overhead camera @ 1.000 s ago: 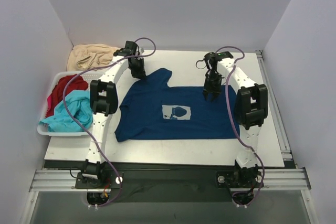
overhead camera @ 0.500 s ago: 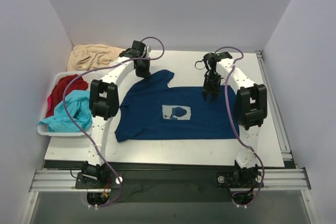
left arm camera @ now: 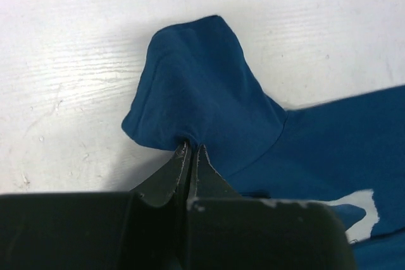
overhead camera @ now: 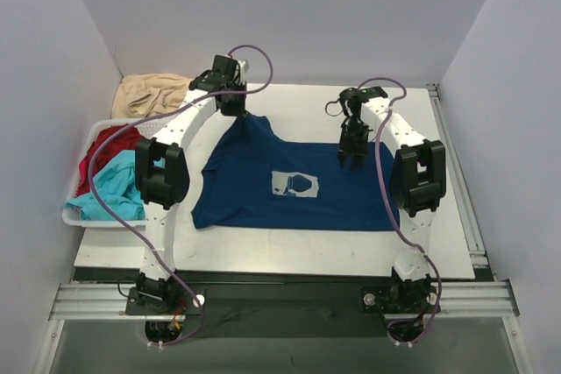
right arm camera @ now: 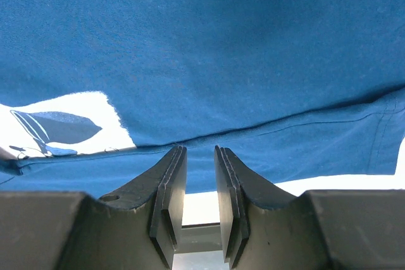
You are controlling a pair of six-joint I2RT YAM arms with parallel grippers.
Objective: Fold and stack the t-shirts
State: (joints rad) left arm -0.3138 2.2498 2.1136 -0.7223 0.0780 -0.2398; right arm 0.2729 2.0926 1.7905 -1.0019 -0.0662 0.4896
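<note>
Worktop point(overhead camera: 456, 243): white, and it carries one shirt laid out between the two arms.
Navy t-shirt point(overhead camera: 263, 208): spread nearly flat in the middle of the worktop with the pale print point(overhead camera: 294, 185) facing up; its far-left sleeve is drawn up into a peak.
Progress: early, by my reading. The near side of this shirt is folded in, no stack exists, and two more shirts wait.
Basket point(overhead camera: 103, 222): white, at the left edge of the worktop, just beside the left arm.
Beige cloth point(overhead camera: 153, 94): bunched in the far-left corner, beyond the basket and apart from the navy shirt.
Turquoise t-shirt point(overhead camera: 110, 190): crumpled in the near half of the basket.
Red t-shirt point(overhead camera: 110, 142): crumpled in the far half.
Left hand point(left arm camera: 192, 147): pinched tight on the raised navy sleeve.
Right hand point(right arm camera: 200, 150): jaws a narrow gap apart with nothing between them, over the shirt's far edge.
In the way: nothing lies on the navy shirt, though the left arm's cable loops over the basket.
</note>
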